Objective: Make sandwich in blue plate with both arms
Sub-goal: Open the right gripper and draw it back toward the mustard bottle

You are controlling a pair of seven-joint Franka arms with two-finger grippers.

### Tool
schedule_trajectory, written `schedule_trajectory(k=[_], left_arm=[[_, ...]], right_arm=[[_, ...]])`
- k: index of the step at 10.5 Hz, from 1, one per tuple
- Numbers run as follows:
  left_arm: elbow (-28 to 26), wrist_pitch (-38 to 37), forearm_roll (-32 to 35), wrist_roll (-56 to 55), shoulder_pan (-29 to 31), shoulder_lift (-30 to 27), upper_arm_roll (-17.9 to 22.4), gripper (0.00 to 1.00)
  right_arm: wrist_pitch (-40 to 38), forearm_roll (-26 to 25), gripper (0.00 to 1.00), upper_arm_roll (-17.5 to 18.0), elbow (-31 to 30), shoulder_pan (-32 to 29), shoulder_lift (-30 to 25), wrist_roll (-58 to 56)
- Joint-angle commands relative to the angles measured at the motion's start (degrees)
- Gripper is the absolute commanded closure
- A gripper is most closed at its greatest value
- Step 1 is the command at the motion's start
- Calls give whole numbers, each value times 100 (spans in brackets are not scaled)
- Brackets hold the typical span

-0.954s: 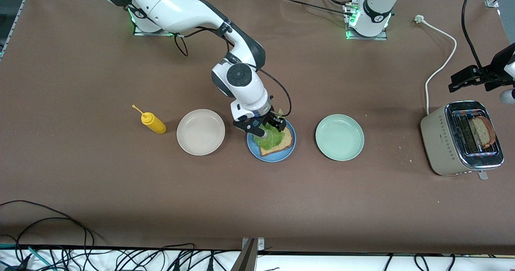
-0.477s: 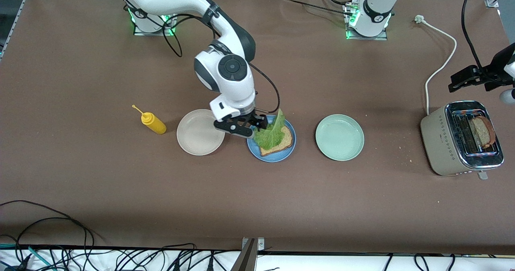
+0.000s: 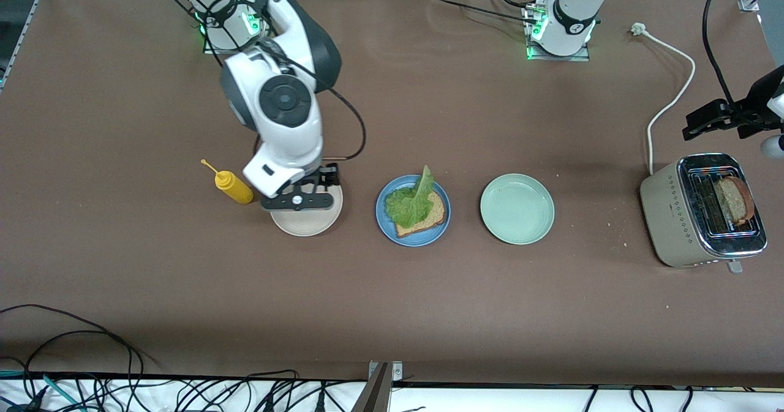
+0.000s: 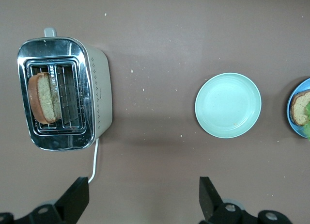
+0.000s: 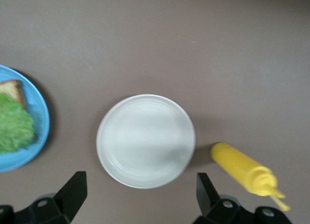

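The blue plate holds one brown bread slice with a ruffled green lettuce leaf on top, one tip curling up. A second slice stands in the toaster. My right gripper is open and empty over the cream plate; in the right wrist view the cream plate is below it and the blue plate is off to one side. My left gripper waits, open and empty, above the table beside the toaster.
A mint-green plate lies between the blue plate and the toaster. A yellow mustard bottle lies beside the cream plate toward the right arm's end. The toaster's white cord runs toward the left arm's base.
My right gripper has let go of the lettuce and moved up and away from the blue plate to over the cream plate. The lettuce stays on the bread. The left arm has not moved.
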Motion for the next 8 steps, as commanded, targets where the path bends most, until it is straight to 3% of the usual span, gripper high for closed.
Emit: schedule_trajectory(k=[1,3,6,8], left_arm=[[143,-117,98,70,39,47,-41,0],[143,-117,98,70,39,47,-41,0],[143,-117,98,70,39,47,-41,0],[143,-117,98,70,39,47,-41,0]], right_arm=[[-668,181,0,9,-183,-314,-497,-1213],[-715,233,0,-17,-820,-490,-1154,-1653],[144,838,0,-604,-2867,-815,-2535,-3379],[305,1147,0,-686,-3372,-1314,-2722,-4542]])
